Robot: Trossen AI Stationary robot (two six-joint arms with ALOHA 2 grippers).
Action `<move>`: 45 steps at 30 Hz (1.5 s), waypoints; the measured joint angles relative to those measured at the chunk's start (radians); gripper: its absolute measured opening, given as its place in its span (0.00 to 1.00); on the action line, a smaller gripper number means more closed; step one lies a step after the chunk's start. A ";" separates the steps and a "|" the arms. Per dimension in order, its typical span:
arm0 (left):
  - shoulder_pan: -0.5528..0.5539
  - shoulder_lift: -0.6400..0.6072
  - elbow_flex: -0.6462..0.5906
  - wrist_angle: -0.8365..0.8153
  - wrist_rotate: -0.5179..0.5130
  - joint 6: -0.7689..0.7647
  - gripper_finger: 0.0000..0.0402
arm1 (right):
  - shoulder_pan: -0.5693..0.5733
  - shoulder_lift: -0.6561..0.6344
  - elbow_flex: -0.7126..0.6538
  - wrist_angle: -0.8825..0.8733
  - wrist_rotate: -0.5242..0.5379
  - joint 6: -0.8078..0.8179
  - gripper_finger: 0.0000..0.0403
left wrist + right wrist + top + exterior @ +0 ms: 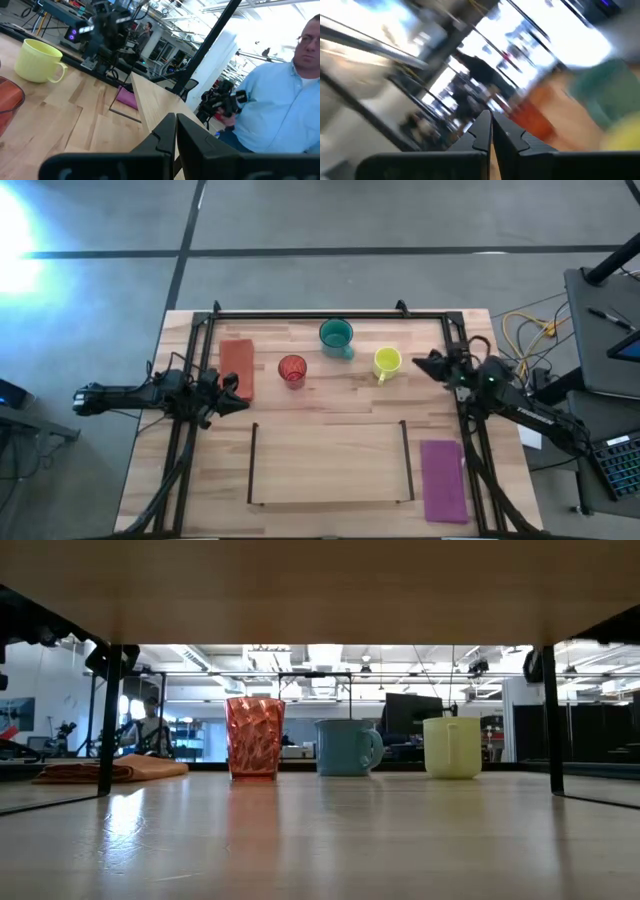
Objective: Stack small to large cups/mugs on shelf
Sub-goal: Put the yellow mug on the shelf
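The red translucent cup (pixel 292 369), the teal mug (pixel 336 335) and the yellow mug (pixel 387 362) stand upright on their bases on the far half of the table. In the low view they stand in a row: red (pixel 254 737), teal (pixel 347 747), yellow (pixel 452 747). The shelf (pixel 251 465), a thin black frame around light wood, lies nearer the front. My left gripper (pixel 235 395) is shut and empty, left of the red cup, beside the orange cloth. My right gripper (pixel 420 363) is shut and empty, just right of the yellow mug.
An orange cloth (pixel 237 365) lies at the far left and a purple cloth (pixel 443 478) at the near right. A larger black frame (pixel 330 313) runs along the table's far and side edges. A person (pixel 280 100) stands beyond the table.
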 joint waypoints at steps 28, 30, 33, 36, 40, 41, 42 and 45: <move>0.000 0.000 0.000 0.000 0.000 0.000 0.00 | 0.000 0.096 0.009 0.441 0.494 0.199 0.02; 0.000 0.000 0.000 0.000 0.000 0.000 0.00 | 0.000 0.144 0.066 0.419 0.470 0.151 0.02; 0.000 0.000 0.000 0.000 0.000 0.000 0.00 | 0.000 0.251 0.241 0.211 0.416 0.026 0.05; 0.000 0.000 0.000 0.000 0.000 0.000 0.00 | -0.002 0.399 0.482 -0.211 0.396 -0.154 0.11; 0.000 0.000 0.000 0.000 0.000 0.000 0.00 | -0.012 0.620 0.781 -0.846 0.526 -0.312 0.23; 0.000 0.000 0.000 0.000 0.000 0.000 0.00 | -0.017 0.673 0.835 -0.967 0.556 -0.323 0.26; 0.000 0.000 0.000 0.000 0.000 0.000 0.00 | -0.022 0.724 0.877 -1.062 0.565 -0.331 0.29; 0.000 0.000 0.000 0.000 0.000 0.000 0.00 | -0.031 0.835 0.936 -1.172 0.462 -0.369 0.38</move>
